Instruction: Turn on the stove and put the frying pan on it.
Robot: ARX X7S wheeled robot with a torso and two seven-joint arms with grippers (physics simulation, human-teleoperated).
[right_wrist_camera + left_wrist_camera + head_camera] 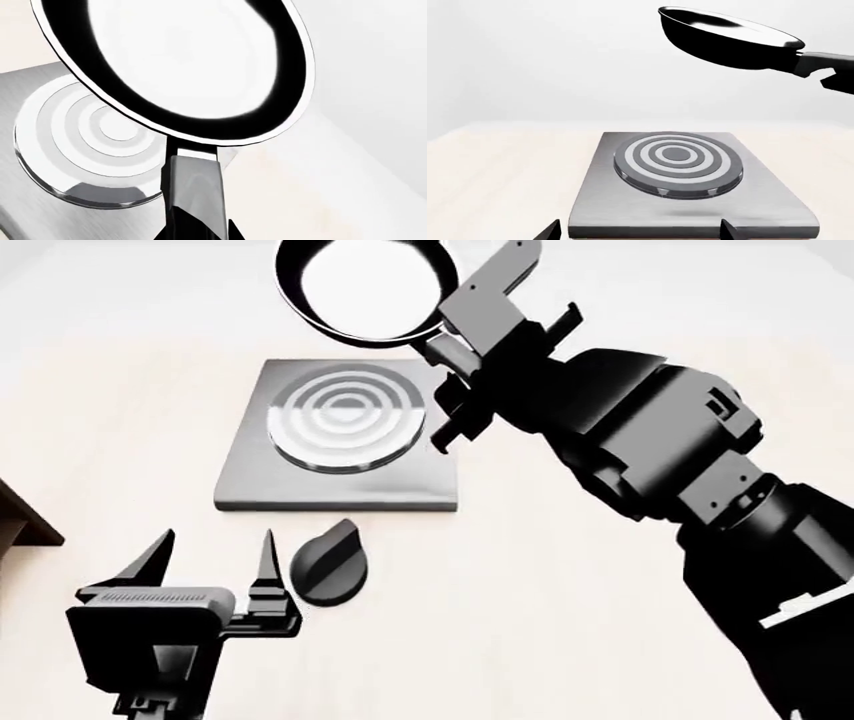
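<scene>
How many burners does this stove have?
1: a single ringed burner in the middle of the stove, with the frying pan held in the air above it.

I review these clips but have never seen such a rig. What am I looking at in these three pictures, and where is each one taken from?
It is a simulated two-armed robot. One picture looks down from its head; the other two come from cameras near each gripper. On the pale table lies the stove, a grey slab with a ringed burner, and near it a black knob. The right gripper holds the frying pan by its handle, in the air above the stove and slightly tilted. The left gripper is open and empty beside the knob.
</scene>
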